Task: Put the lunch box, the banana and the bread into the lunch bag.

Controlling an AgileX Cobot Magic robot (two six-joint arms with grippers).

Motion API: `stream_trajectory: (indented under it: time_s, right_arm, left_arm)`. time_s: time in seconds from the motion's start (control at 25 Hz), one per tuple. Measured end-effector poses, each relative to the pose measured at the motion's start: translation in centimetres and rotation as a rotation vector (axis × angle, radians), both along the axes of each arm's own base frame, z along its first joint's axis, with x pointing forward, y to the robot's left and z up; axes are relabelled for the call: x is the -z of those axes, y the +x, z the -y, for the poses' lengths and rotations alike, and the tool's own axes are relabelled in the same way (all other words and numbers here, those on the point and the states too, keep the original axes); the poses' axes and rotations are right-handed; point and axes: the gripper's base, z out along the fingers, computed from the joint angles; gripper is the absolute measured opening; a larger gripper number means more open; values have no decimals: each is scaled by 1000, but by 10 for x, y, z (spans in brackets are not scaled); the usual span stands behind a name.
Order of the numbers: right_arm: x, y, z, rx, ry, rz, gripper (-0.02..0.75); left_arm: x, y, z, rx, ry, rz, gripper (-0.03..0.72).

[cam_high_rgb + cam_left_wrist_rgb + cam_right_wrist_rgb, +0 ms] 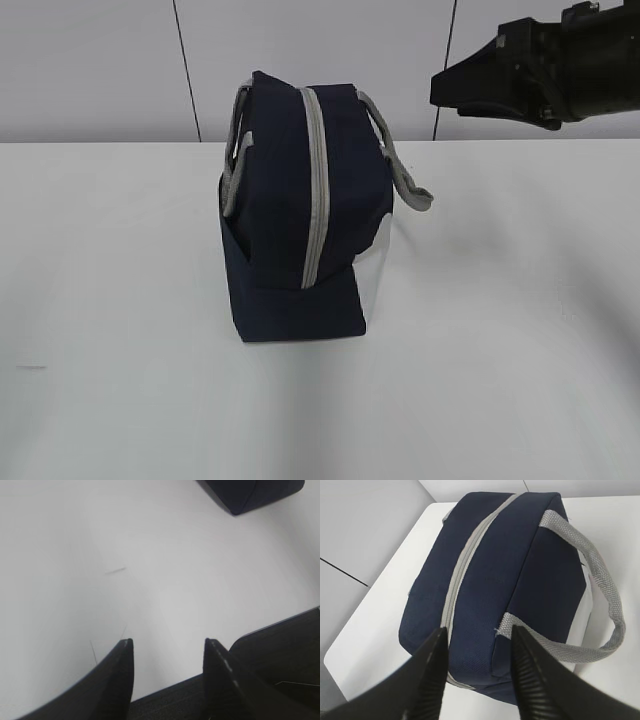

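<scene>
Navy fabric: lunch bag stood alone mid-table, grey zipper tape apparently shut; lunch box, banana, bread not visible.
Handling (judged): soft, light shell; would sag or slide if pushed, not fragile.
Grip point: grey webbing handle looped free at the side; ring pull not seen.
Right gripper: raised to the right of the bag, fingers apart, holding nothing.
Left gripper: over bare table, fingers apart, empty; bag corner well off.
Room: open table on all sides of the bag; wall behind.
</scene>
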Motion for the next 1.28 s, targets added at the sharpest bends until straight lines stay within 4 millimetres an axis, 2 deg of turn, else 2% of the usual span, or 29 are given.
stream_trajectory:
  time_s: [0.16,0.4,0.6,0.76,0.96,1.16,1.28]
  right_arm:
    - [-2,4,5,84,2,5,335]
    - [-2,20,25,340,-60,78,335]
    - [21,26,28,431,-64,9,335]
    - [38,19,16,440,-99,-18,335]
    - [58,4,-7,340,-164,-39,335]
    - [73,-15,-29,173,-287,67,335]
    - [70,-24,-33,184,-421,134,335]
  left_arm:
    - [0,0,0,-1,-1,7,311]
    - [0,0,0,-1,-1,7,299]
    - [0,0,0,-2,-2,7,276]
    - [0,0,0,-2,-2,7,268]
    - [0,0,0,-2,-2,7,246]
    - [0,0,0,-2,-2,7,241]
    - [0,0,0,-3,0,8,238]
